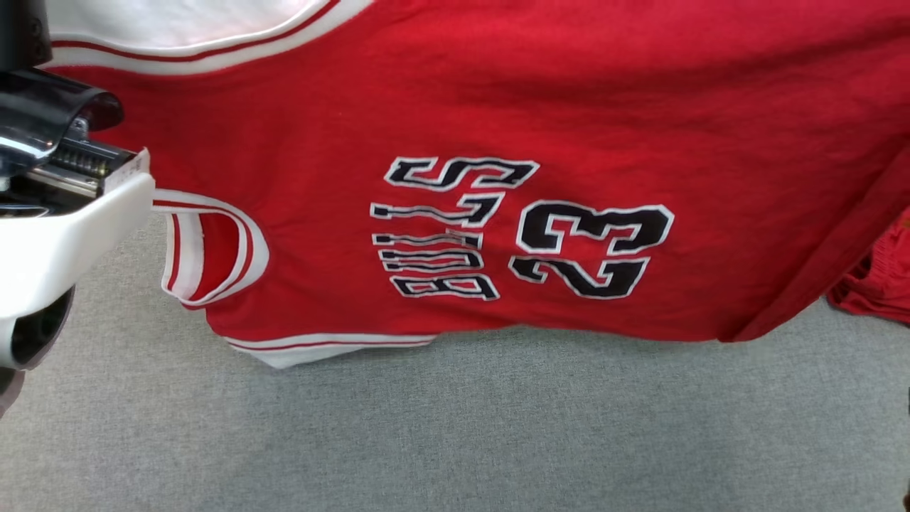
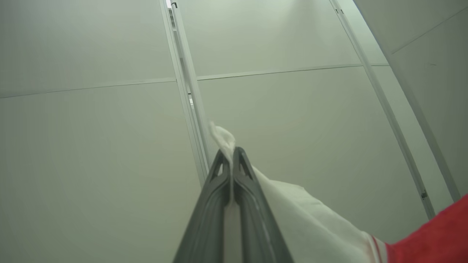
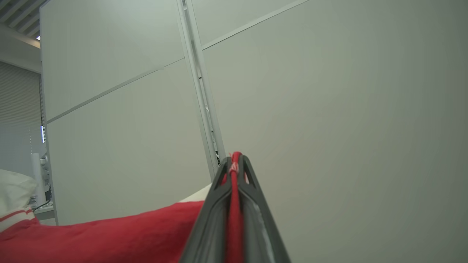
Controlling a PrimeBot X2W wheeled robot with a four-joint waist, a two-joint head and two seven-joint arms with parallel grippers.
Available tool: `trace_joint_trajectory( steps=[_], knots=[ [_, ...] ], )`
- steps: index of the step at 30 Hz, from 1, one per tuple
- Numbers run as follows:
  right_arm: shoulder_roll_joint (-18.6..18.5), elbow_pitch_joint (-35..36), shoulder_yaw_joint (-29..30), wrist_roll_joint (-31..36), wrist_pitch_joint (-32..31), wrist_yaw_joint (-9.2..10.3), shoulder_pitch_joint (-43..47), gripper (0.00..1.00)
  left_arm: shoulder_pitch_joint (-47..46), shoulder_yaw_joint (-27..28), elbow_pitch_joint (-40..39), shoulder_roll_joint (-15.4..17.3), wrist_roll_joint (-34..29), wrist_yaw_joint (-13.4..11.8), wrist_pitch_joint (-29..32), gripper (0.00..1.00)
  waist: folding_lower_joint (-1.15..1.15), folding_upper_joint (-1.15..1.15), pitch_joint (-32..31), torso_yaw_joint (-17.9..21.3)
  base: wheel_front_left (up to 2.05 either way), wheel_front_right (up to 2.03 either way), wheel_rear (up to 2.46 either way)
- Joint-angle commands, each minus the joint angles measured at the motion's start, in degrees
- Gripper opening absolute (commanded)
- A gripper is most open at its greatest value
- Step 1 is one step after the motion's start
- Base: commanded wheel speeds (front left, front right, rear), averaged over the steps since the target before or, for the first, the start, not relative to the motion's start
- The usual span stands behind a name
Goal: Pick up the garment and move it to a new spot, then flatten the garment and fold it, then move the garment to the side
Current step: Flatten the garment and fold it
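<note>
Nearest the head camera, a pale forearm [image 1: 64, 235] with a dark metal joint sits at the left edge. Beyond it the garment [image 1: 455, 107], a red jersey with white-and-red trim and a black 23, stretches across the upper part of the view. Its lower edge lies over a grey surface [image 1: 455, 441]. More red cloth [image 1: 878, 277] shows at the right edge.

From the left wrist, the left fingers [image 2: 214, 204] are pressed together on a white fold of the garment. A tuft pokes past the tips and the red body trails off lower right, with pale wall panels [image 2: 91, 146] behind.

From the right wrist, the right fingers [image 3: 214, 208] are clamped on a red edge of the garment, which runs away to the lower left.
</note>
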State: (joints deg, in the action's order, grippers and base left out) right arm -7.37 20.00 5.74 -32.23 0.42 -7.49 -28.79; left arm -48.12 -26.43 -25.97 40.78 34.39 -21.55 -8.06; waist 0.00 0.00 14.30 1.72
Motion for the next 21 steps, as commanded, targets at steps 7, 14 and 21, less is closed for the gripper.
trace_joint_trajectory(
  steps=[7, 14, 21],
  knots=[
    [-1.45, -8.79, -2.69, -0.50, 0.01, -0.01, -7.02, 0.00, -5.45, -1.98, 9.90, -3.02, 3.62, 5.30, 1.33, 0.00, 0.00, 0.00, 1.06, 0.81, 0.00, 0.00, 0.00],
    [-3.86, -28.50, -8.82, 1.19, 2.26, -0.02, -23.11, 0.00, -18.88, -5.76, 33.42, -9.92, 4.55, 12.90, 2.26, 0.00, 0.00, 0.00, 2.43, 1.19, 0.00, 0.00, 0.00],
    [-2.42, -51.77, -11.77, 3.23, 11.05, -0.01, -41.74, 0.00, -32.74, -7.30, 58.74, -15.66, 1.82, 18.88, -3.24, 0.00, 0.00, 0.00, 4.08, 2.03, 0.00, 0.00, 0.00]
  ],
)
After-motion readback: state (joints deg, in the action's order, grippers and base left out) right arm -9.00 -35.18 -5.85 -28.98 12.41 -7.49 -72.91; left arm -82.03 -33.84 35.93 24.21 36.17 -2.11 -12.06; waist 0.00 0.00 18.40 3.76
